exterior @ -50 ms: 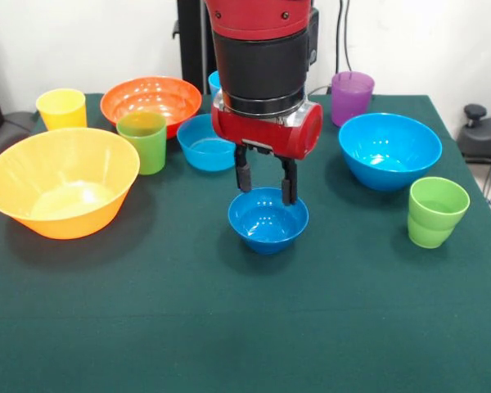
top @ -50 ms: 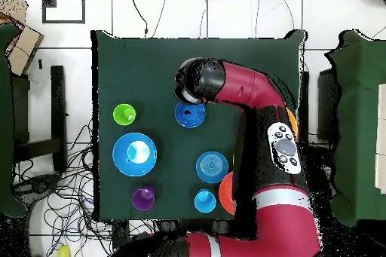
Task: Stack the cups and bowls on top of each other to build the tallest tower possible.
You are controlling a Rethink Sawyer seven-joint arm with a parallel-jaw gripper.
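Nearest the camera in the front view sits the small dark blue bowl (exterior @ -50 ms: pixel 268 219), upright on the green table (exterior @ -50 ms: pixel 229 327). The gripper (exterior @ -50 ms: pixel 266 183) hangs well above the table, fingers parted, not closed on anything. No bowls are stacked. To the right stand a green cup (exterior @ -50 ms: pixel 436 211) and the big light blue bowl (exterior @ -50 ms: pixel 389 150), with the purple cup (exterior @ -50 ms: pixel 352 97) farther back. To the left are the big yellow-orange bowl (exterior @ -50 ms: pixel 61 182), another green cup (exterior @ -50 ms: pixel 142 141), the medium light blue bowl (exterior @ -50 ms: pixel 204 143), the orange-red bowl (exterior @ -50 ms: pixel 150 101) and the yellow cup (exterior @ -50 ms: pixel 62 108).
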